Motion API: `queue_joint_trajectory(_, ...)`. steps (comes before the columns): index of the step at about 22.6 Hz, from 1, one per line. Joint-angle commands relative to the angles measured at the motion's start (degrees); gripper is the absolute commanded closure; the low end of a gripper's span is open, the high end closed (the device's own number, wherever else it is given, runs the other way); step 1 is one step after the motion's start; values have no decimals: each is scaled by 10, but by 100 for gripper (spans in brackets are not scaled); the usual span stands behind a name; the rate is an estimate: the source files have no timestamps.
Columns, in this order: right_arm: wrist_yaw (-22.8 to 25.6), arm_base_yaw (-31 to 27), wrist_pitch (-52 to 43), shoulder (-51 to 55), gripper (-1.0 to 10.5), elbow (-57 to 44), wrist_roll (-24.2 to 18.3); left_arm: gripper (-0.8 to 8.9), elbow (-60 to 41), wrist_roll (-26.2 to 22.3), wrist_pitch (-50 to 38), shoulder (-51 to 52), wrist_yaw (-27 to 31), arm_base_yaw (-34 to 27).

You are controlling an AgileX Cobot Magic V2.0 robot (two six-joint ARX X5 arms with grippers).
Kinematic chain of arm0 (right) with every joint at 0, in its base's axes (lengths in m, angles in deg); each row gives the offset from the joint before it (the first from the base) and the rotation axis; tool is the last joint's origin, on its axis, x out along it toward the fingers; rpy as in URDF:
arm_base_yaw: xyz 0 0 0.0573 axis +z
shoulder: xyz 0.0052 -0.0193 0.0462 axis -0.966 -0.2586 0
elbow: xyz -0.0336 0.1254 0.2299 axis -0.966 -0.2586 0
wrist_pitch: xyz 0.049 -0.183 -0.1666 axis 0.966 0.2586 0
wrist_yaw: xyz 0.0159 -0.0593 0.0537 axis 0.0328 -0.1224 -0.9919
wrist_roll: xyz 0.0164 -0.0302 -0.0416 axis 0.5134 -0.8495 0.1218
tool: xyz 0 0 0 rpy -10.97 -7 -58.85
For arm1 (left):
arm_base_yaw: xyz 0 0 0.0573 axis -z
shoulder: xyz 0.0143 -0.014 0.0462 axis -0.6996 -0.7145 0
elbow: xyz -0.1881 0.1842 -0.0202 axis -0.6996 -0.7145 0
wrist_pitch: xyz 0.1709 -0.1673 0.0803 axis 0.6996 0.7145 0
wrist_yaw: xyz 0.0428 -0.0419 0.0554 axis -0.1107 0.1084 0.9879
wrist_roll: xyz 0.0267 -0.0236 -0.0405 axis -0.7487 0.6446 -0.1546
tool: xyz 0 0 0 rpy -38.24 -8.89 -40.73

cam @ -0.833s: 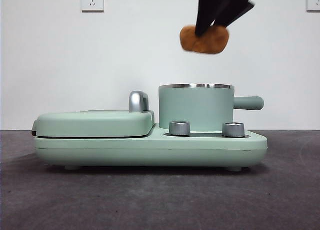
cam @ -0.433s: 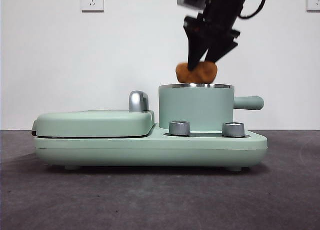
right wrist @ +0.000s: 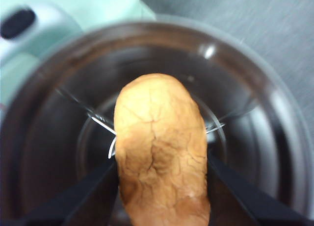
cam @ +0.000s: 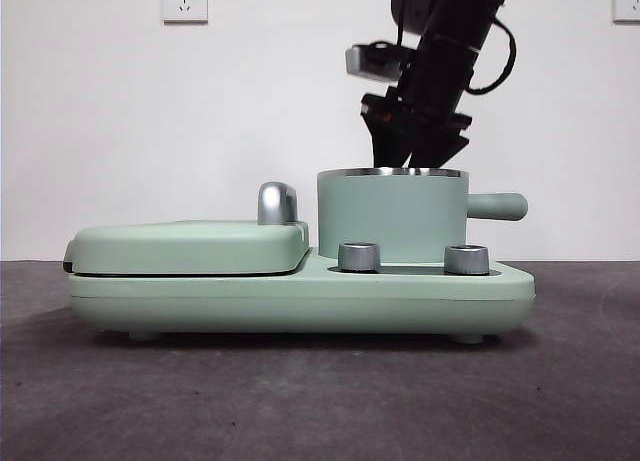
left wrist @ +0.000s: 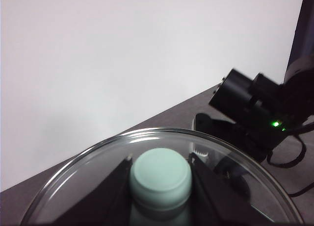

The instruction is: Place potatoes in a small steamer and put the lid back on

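One potato (right wrist: 161, 152), clamped in our right gripper (right wrist: 162, 162), has dropped from above the rim into the steamer (cam: 392, 216); release next. Left gripper (left wrist: 159, 174) grips the lid (left wrist: 93, 177) knob, away from steamer.

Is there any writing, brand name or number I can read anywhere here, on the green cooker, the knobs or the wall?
None can be read.
The small steamer, its cooker base and the two dials show no legible marks.
The wall sockets carry only slots, no text.
The lid and the potato are unmarked.
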Motion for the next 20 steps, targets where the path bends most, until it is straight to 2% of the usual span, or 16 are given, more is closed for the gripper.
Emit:
queue_joint_trajectory(1,-1,3,-9,-10,724,15,7,806,14,-4,-20,1,1,1)
queue_joint_trajectory(3,2,3,-7,-10,715,15,6,806,14,-4,-20,1,1,1)
queue_joint_trajectory(6,2,3,-8,-10,584,15,6,806,14,-4,-20,1,1,1)
queue_joint_trajectory(11,-26,3,-1,8,527,35,7,806,14,-4,-19,1,1,1)
queue_joint_trajectory(12,-26,3,8,23,534,47,12,806,14,-4,-18,1,1,1)
queue_joint_trajectory(15,-28,3,68,89,804,88,19,806,14,-4,-18,1,1,1)
queue_joint_trajectory(18,-30,3,121,187,807,80,7,806,14,-4,-19,1,1,1)
queue_joint_trajectory(20,-29,3,121,255,777,40,9,806,14,-4,-18,1,1,1)
